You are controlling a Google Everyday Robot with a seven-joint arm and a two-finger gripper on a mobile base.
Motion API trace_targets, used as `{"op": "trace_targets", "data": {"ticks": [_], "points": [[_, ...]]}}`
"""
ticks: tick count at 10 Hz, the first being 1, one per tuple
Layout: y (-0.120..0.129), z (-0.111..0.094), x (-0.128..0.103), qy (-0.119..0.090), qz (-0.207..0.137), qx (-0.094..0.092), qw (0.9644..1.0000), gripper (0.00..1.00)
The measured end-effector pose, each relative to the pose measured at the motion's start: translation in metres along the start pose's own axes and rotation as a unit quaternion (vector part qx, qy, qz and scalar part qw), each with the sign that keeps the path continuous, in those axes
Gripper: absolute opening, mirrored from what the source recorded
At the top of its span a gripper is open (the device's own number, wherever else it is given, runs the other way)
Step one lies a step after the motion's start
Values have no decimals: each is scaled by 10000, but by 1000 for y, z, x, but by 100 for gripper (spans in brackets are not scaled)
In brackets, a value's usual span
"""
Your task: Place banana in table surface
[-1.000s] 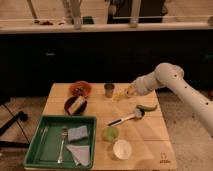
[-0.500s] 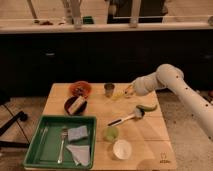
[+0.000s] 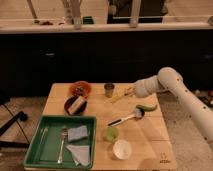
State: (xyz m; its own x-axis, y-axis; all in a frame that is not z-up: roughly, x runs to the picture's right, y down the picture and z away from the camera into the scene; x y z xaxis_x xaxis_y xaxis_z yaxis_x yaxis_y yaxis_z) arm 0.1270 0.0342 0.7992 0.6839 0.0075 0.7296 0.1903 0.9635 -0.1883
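Now gripper (image 3: 129,92) well above table (image 3: 150,131), far side, fingers' state impossible to tell; banana (image 3: 119,97) at its tip, touching or gripped unclear; metal cup (image 3: 109,90) just left; green object (image 3: 146,107) and spoon (image 3: 125,119) nearer the camera; green tray (image 3: 35,154) far left

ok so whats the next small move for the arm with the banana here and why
Probably lower it and let go. The gripper is well above the table's far side, just right of the metal cup, with the banana at its tip, over bare wood. Whether the banana already touches the surface is unclear, so a descent first seems safer.
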Motion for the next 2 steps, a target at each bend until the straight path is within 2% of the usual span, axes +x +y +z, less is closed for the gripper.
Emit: {"op": "trace_targets", "data": {"ticks": [2], "points": [[1, 4, 5, -122, 90, 34, 9999, 0]]}}
